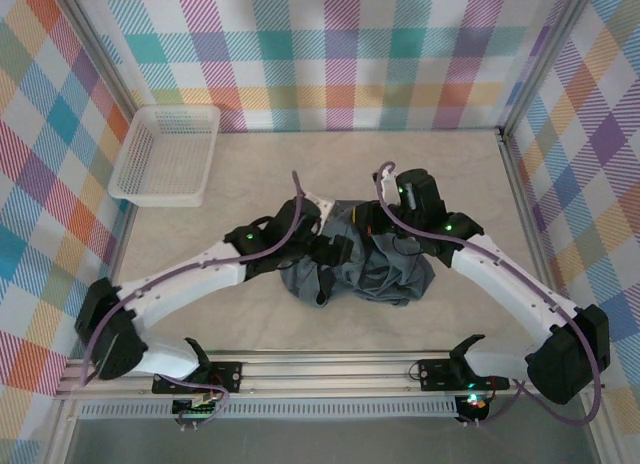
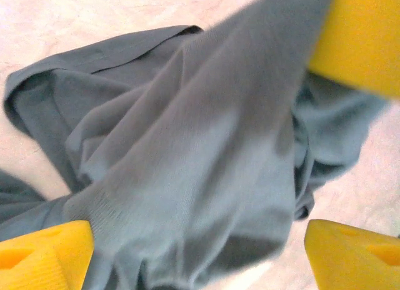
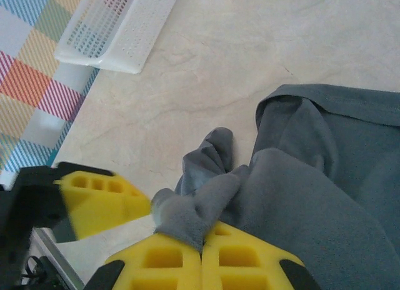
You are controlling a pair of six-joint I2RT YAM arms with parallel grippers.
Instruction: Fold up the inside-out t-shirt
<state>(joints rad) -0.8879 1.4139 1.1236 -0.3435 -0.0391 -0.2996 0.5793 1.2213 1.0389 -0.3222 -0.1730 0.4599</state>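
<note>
So the t-shirt (image 1: pixel 385 274) is sitting in a crumpled heap around the middle of the table (image 1: pixel 250 174), a bit toward the near edge, with both arms reaching in over it. The right gripper (image 3: pixel 201 251) is clamped tight on a bunched-up bit of the grey fabric; you can see the wad poking out right at its yellow fingertips. The left gripper (image 2: pixel 197 259) is spread wide. A fold of the shirt hangs between its fingers (image 2: pixel 44 255), but they aren't squeezing it, so it's not really holding anything. The two grippers are right next to each other over the pile. A white mesh basket (image 1: pixel 160 159) sits off in the far left corner, well away from the shirt.
</note>
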